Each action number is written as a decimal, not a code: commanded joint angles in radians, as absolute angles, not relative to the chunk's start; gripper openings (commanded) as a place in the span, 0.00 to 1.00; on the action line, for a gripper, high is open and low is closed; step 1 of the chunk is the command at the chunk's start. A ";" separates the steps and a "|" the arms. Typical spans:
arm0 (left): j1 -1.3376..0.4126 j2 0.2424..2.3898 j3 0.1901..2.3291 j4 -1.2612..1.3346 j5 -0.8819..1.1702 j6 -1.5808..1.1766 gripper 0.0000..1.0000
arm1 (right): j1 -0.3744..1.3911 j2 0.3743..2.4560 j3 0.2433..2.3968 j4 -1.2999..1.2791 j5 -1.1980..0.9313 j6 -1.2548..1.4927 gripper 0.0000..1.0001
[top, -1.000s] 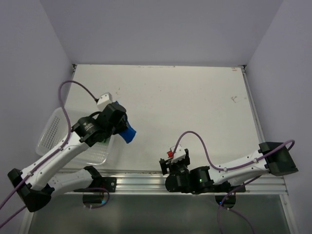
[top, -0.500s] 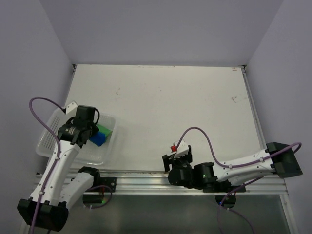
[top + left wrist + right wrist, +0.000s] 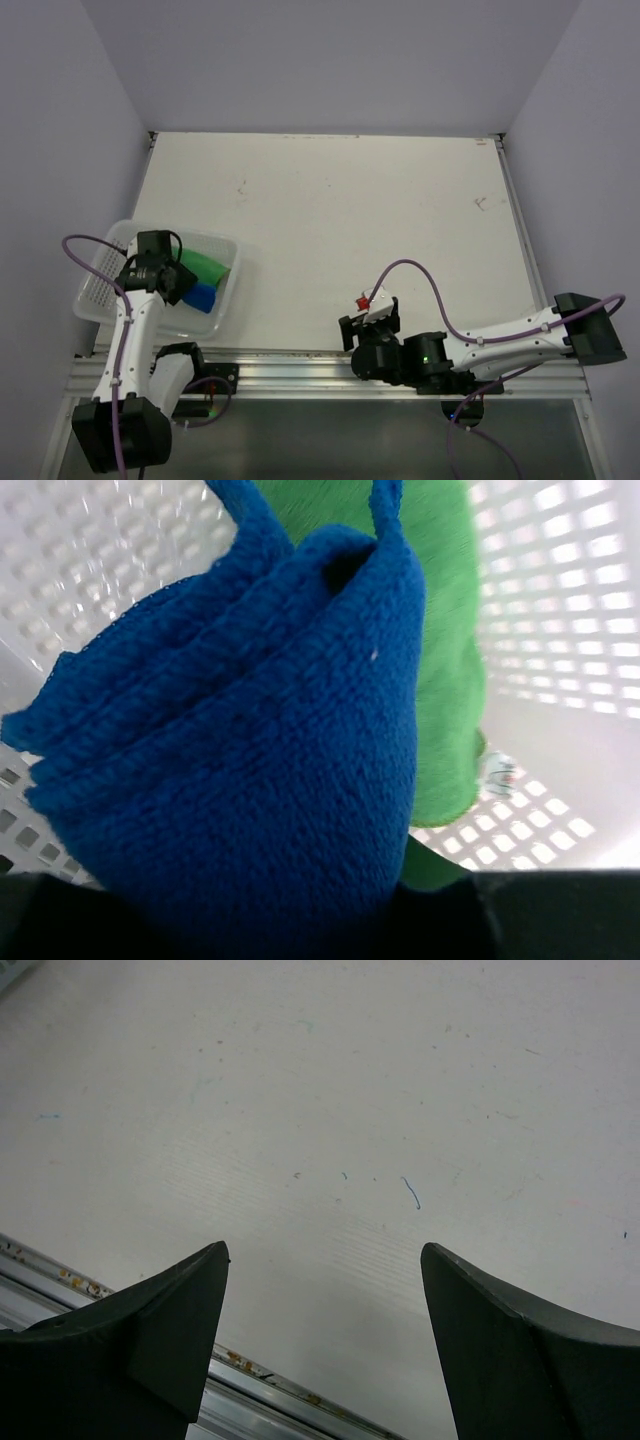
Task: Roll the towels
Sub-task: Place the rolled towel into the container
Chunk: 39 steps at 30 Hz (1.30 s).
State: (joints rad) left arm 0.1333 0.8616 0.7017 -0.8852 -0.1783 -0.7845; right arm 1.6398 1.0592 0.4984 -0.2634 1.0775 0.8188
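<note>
A rolled royal blue towel (image 3: pixel 240 770) fills the left wrist view, and my left gripper (image 3: pixel 178 286) is shut on it, its fingers hidden by the cloth. From above, the blue towel (image 3: pixel 203 297) hangs inside the white perforated basket (image 3: pixel 98 275) at the table's left edge. The bright green towel (image 3: pixel 205 268) lies rolled in the basket right behind it; the green towel (image 3: pixel 448 670) touches the blue one. My right gripper (image 3: pixel 325 1260) stands open over bare table near the front edge, nothing between its fingers; from above the right gripper (image 3: pixel 366 322) is at centre front.
The basket wall (image 3: pixel 560 590) rises close round the towels. An aluminium rail (image 3: pixel 290 366) runs along the table's front edge, just under the right fingers (image 3: pixel 160 1330). Grey walls enclose the white table (image 3: pixel 350 200) on three sides.
My left arm swung left from over the table to the basket, carrying the blue towel, and lowered it beside the green one. The right arm crept slightly right.
</note>
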 commanded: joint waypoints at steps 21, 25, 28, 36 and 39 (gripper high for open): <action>0.195 0.804 0.551 -0.861 0.005 -0.847 0.54 | 1.548 0.989 0.428 -0.226 1.057 0.795 0.82; 0.196 0.795 0.557 -0.880 -0.034 -0.854 0.70 | 1.525 0.957 0.413 -0.210 1.042 0.770 0.82; 0.195 0.796 0.563 -0.885 -0.049 -0.857 0.82 | 1.511 0.966 0.411 -0.189 1.032 0.759 0.82; 0.195 0.795 0.563 -0.888 -0.060 -0.862 0.86 | 1.503 1.012 0.423 -0.158 1.009 0.756 0.82; 0.195 0.792 0.566 -0.891 -0.058 -0.859 0.87 | 1.505 1.012 0.425 -0.160 1.005 0.755 0.82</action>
State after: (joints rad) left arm 0.1852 0.8047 0.5579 -0.8917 -0.0425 -0.8532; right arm 1.5078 1.0103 0.4164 -0.1986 0.9989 0.7570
